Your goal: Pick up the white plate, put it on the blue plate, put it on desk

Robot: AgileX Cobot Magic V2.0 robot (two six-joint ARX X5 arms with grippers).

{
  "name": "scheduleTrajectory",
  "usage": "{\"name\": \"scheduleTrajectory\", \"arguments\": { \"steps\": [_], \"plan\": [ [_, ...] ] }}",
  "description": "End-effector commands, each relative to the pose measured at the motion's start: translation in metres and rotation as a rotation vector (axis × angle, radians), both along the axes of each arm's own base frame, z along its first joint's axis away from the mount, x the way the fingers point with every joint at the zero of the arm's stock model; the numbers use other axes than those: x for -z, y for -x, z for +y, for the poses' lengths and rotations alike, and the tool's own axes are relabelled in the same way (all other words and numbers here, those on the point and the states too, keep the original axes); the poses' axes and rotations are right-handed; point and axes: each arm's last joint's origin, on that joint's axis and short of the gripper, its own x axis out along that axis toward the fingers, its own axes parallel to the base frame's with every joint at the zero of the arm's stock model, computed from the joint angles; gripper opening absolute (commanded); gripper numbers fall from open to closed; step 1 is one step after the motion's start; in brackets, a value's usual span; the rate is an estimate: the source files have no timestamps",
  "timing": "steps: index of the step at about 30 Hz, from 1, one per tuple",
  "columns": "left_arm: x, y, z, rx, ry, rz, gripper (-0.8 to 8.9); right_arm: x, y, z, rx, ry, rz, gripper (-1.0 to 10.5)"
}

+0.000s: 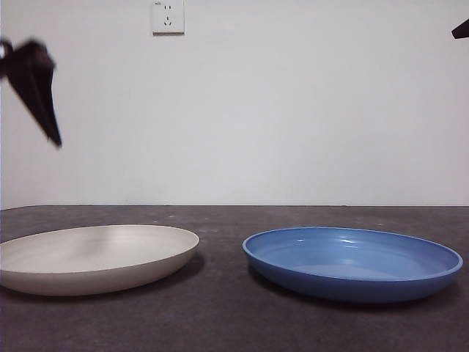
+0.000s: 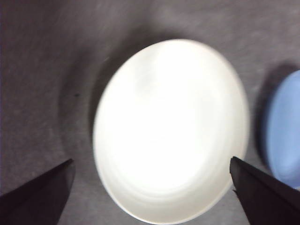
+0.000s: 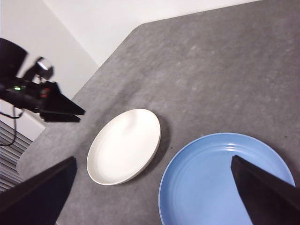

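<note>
The white plate lies flat on the desk at the left, with the blue plate beside it on the right; a gap separates them. My left gripper hovers high above the white plate with its jaws wide open and nothing between them. In the front view it shows as a dark blurred tip at the upper left. My right gripper is open and empty, high over the blue plate, a black tip at the top right corner.
A white wall with a socket stands behind the desk. The right wrist view shows the desk's rounded far corner and its left edge, with the left arm over that edge.
</note>
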Motion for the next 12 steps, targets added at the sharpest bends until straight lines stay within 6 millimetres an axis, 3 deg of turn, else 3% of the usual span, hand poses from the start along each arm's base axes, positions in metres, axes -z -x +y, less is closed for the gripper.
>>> {"name": "scheduleTrajectory", "arguments": {
  "steps": [1, 12],
  "plan": [
    [0.015, -0.014, 0.003, 0.033, -0.009, 0.034, 5.29, -0.004, 0.000, 0.000, -0.006, 0.001, -0.010, 5.8],
    [0.050, -0.035, 0.002, 0.086, 0.038, 0.077, 5.22, -0.004, 0.000, 0.000, -0.005, 0.002, -0.008, 5.8]
  ]
}}
